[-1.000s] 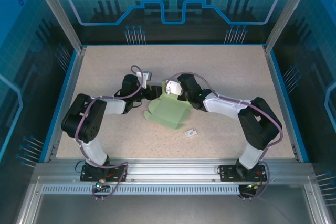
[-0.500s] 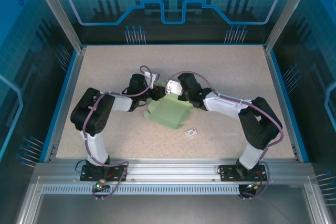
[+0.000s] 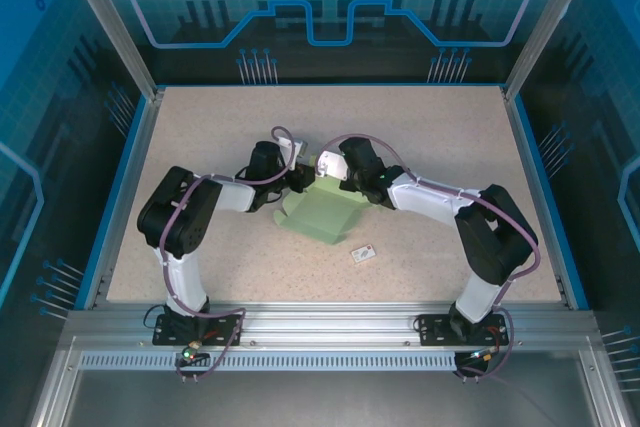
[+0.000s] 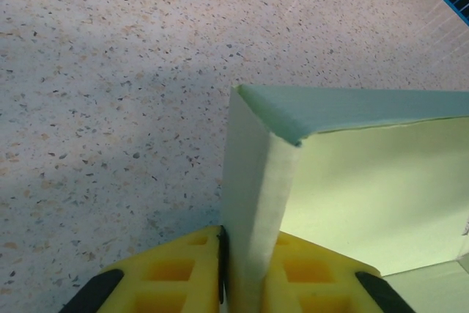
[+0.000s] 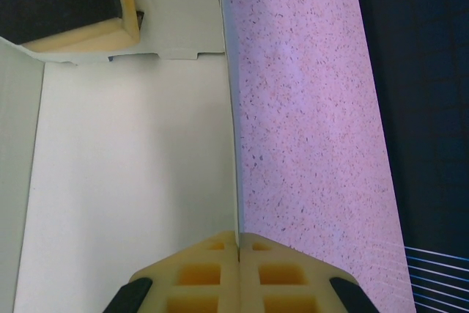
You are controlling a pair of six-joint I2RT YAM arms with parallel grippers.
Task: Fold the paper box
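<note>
The paper box (image 3: 325, 209) is pale mint-green card, partly raised, lying mid-table between both arms. My left gripper (image 3: 302, 177) is at its far-left corner. In the left wrist view the yellow fingers (image 4: 176, 273) are closing on an upright folded wall of the paper box (image 4: 253, 203). My right gripper (image 3: 330, 169) is at the box's far edge. In the right wrist view its gripper (image 5: 238, 243) is shut on the thin edge of a standing panel of the paper box (image 5: 132, 181), and the other arm's yellow finger (image 5: 80, 31) shows at the top left.
A tiny white tag with dark marks (image 3: 363, 254) lies on the speckled tabletop (image 3: 440, 137) just right of the box's near corner. Blue rails (image 3: 530, 177) and metal posts border the table.
My left gripper moved right toward the box's far-left corner and is closing onto its wall. The right gripper stayed shut on the far panel.
</note>
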